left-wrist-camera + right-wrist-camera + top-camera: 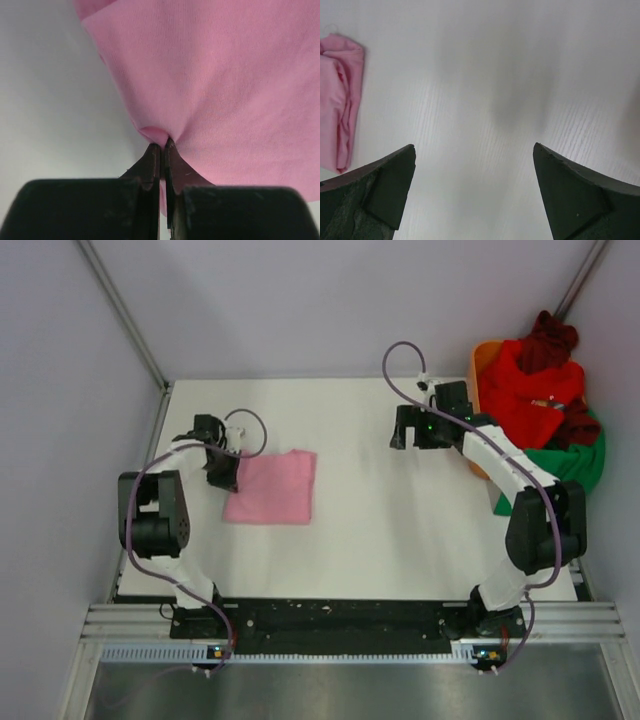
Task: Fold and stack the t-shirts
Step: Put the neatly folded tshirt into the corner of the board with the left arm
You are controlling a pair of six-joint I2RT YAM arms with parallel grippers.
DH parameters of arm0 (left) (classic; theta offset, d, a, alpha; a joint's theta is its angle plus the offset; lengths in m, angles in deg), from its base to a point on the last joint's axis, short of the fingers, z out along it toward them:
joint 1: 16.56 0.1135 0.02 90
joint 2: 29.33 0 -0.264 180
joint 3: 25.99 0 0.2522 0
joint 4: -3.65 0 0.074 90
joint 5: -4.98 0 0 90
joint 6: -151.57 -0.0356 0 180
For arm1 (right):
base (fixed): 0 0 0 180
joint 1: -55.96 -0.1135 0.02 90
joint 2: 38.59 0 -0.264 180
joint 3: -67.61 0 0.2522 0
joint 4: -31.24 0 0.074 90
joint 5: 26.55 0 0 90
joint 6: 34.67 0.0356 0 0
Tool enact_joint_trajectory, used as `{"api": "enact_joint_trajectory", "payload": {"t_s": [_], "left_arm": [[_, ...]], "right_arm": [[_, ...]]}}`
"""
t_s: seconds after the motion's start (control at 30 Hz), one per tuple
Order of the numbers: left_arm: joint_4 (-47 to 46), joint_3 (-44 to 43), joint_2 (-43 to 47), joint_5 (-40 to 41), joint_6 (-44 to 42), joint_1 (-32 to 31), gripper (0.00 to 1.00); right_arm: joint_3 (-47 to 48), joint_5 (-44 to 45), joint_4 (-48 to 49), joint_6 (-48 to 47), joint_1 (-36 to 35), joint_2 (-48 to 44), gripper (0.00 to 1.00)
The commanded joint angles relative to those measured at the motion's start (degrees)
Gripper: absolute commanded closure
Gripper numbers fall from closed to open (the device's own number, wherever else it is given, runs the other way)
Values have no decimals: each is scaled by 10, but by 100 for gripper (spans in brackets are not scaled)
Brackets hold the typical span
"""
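A light pink t-shirt [272, 486] lies folded into a rectangle on the left part of the white table [380, 510]. My left gripper [224, 472] is at its left edge, shut on a pinch of the pink cloth [156, 133]. The pink t-shirt also shows in the right wrist view [340, 100]. My right gripper [408, 430] is open and empty, hovering over bare table at the back right. A bright red t-shirt [530, 390], a dark maroon one [550, 340] and a green one [570, 462] are piled at the far right.
An orange plastic basket [484, 356] holds the pile of shirts at the table's back right corner. Grey walls close in the back and sides. The arm bases sit on a black rail [340, 618] at the near edge.
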Motion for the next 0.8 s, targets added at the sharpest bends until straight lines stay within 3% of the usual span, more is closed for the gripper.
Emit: {"api": "enact_joint_trajectory", "payload": {"t_s": [0.0,0.13,0.27,0.77], "left_arm": [[29,48,65,87,-99,68,100],[24,55,82,107,-116,162,100],[-4,43,83,140,-137,217,100],[-17,-67,2,131,-116,331,100]], "right_arm": [[0,22,-22,-39,-12,-29,1],[1,31,-27,-55,-16,-38,1],[-1,45,-27,-68,-16,-43,1],[-6,73,-28,-91,-16,-63,1]]}}
